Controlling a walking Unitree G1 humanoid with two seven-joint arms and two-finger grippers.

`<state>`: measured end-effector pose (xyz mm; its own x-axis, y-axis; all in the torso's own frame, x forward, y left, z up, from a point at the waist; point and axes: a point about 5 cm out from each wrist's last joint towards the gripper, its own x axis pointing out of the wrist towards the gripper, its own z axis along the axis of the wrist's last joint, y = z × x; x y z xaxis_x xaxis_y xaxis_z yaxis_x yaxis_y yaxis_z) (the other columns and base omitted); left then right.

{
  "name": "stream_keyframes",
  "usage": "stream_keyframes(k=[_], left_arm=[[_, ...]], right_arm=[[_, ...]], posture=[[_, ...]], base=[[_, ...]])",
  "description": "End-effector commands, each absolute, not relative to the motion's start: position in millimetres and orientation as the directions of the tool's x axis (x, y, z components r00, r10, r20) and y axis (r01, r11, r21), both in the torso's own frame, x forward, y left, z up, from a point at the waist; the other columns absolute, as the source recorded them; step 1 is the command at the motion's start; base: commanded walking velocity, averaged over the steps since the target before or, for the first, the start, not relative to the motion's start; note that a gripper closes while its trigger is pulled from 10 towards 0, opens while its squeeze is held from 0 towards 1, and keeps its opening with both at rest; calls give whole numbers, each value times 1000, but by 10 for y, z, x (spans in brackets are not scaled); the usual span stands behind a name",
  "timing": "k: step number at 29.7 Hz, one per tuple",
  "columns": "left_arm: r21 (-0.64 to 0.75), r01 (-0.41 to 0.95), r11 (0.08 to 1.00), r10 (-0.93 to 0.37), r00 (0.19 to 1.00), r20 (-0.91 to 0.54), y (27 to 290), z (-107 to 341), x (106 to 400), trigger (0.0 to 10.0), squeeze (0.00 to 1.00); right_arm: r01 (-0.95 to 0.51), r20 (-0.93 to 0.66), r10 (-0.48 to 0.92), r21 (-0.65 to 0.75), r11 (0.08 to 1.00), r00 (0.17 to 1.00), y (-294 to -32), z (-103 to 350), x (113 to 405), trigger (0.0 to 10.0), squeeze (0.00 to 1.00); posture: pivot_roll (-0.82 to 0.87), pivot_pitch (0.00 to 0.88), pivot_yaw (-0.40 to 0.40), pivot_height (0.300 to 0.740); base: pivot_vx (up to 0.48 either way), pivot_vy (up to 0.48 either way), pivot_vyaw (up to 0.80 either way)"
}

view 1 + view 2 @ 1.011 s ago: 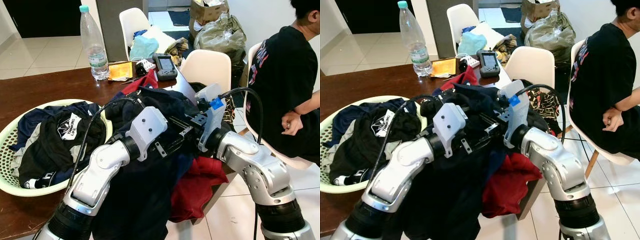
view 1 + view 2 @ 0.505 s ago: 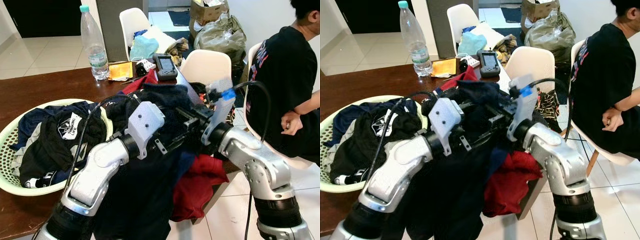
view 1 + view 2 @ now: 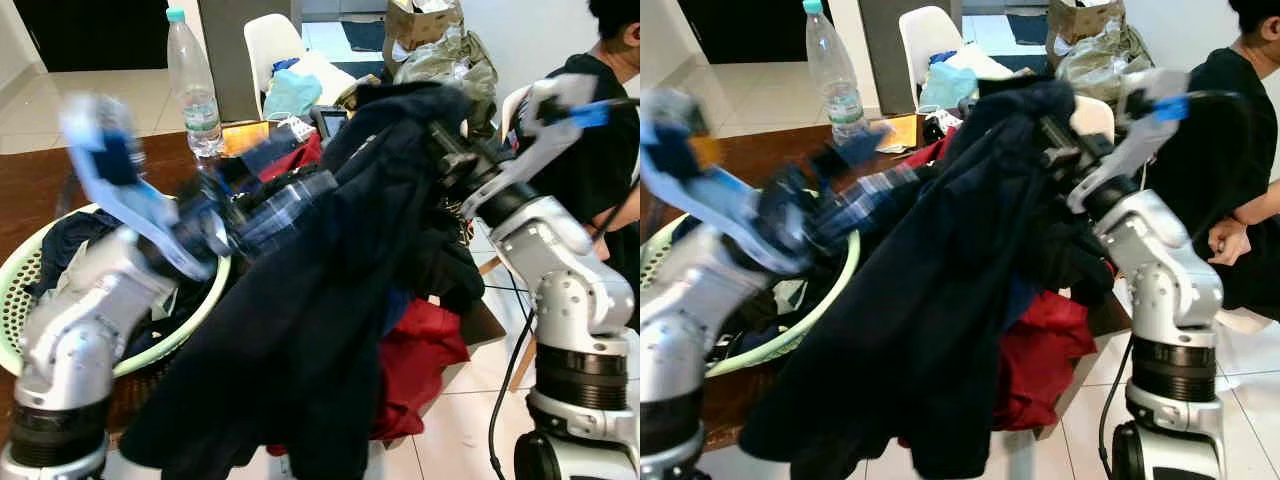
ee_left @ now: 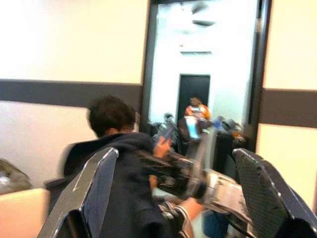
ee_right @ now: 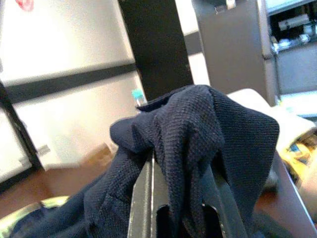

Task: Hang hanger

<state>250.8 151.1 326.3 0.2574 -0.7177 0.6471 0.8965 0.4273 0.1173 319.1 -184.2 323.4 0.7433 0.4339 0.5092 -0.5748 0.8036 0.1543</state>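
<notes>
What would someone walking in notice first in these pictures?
The big dark navy garment lifted high over the table edge, bunched over the right gripper, which is shut on the cloth. Next, the left gripper, swung up beside the green laundry basket, blurred, fingers open and empty. A person in black sits at the far right, and a water bottle stands on the table behind.

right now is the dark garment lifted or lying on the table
Lifted: the dark garment hangs from the raised right end effector, whose fingers are bunched in its fabric.
</notes>
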Motion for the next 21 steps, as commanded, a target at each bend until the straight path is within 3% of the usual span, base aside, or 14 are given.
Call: stream_keyframes(k=[1,4,7,14,21], left_arm=[[112,887,448,-698,269,663,1582,3315,2514,10000,0],[100,875,474,-679,291,674,1640,3343,2538,10000,0],[40,844,534,-615,355,704,1894,3390,2607,10000,0],[-51,838,544,-544,398,739,2238,3323,2674,10000,0],[-119,904,411,-606,368,705,2442,2893,2688,10000,0]], right_arm=[[-590,622,403,120,798,671,-1945,3454,3094,0,0],[-617,644,421,102,780,639,-1955,3485,3051,0,0],[-698,681,493,36,715,540,-2004,3514,2876,0,0],[-747,722,515,3,665,462,-2100,3568,2710,0,0],[-793,755,537,-36,608,377,-2066,3636,2586,0,0]], posture=[[83,112,-16,740],[83,111,-15,740],[83,114,-11,740],[75,116,-5,740],[75,117,-3,740]], base=[[0,0,0],[0,0,0],[0,0,0],[0,0,0],[0,0,0]])
